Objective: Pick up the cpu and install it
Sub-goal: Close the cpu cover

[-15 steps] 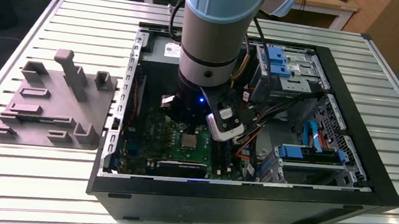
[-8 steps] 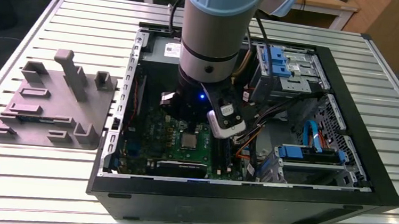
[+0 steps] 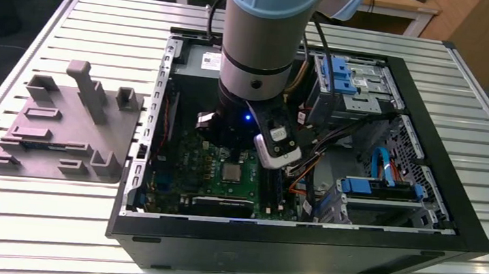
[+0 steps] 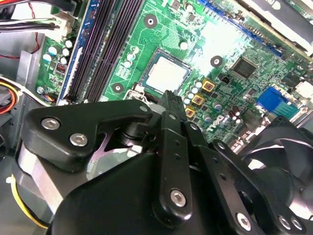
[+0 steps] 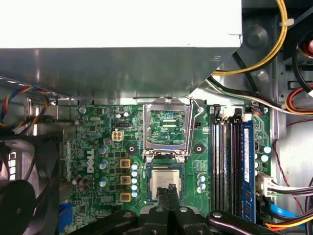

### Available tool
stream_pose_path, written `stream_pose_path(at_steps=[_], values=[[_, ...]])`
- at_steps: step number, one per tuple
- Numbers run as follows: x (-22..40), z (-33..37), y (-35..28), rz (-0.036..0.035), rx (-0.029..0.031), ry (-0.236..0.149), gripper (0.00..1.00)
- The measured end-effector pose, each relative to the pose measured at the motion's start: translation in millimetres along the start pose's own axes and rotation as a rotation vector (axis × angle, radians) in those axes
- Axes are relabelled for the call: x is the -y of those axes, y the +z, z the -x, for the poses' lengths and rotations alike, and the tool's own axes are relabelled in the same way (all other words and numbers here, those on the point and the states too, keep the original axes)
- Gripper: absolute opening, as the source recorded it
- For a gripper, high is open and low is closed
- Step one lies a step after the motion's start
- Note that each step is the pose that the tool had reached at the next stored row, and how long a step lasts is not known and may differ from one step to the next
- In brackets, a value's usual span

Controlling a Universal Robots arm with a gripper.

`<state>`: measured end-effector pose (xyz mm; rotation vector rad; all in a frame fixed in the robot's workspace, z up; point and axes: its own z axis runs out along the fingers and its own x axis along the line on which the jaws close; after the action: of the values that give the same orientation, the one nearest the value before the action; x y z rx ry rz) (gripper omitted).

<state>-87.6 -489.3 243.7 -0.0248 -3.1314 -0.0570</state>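
Observation:
The cpu [image 5: 157, 177], a small square chip with a silvery top, lies flat in its socket on the green motherboard [image 5: 98, 147]. The socket's metal load plate [image 5: 166, 128] stands flipped open beside it. My gripper [image 5: 169, 188] hovers just above one edge of the cpu with its two thin black fingers pressed together and nothing between them. The second wrist view has the cpu [image 4: 164, 73] just beyond the gripper [image 4: 168, 94]. In the exterior view the arm's wrist [image 3: 245, 124] reaches down into the open case over the cpu [image 3: 231, 171].
A grey power supply box [image 5: 117, 49] overhangs the board. Long black memory slots [image 5: 227, 161] run beside the socket, and a black fan [image 5: 24, 191] sits on the other side. Cable bundles [image 5: 274, 44] cross the case. A grey fixture tray [image 3: 62, 129] lies at the exterior view's left.

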Motion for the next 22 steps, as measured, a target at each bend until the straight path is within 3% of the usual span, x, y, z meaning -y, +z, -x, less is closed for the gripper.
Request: stream_pose_path(at_steps=[12,22], values=[[0.0,0.0,0.6,-0.002,-0.0073,-0.204,0.1],[-0.1,5.7,0.6,-0.0021,-0.0079,-0.219,0.1]])
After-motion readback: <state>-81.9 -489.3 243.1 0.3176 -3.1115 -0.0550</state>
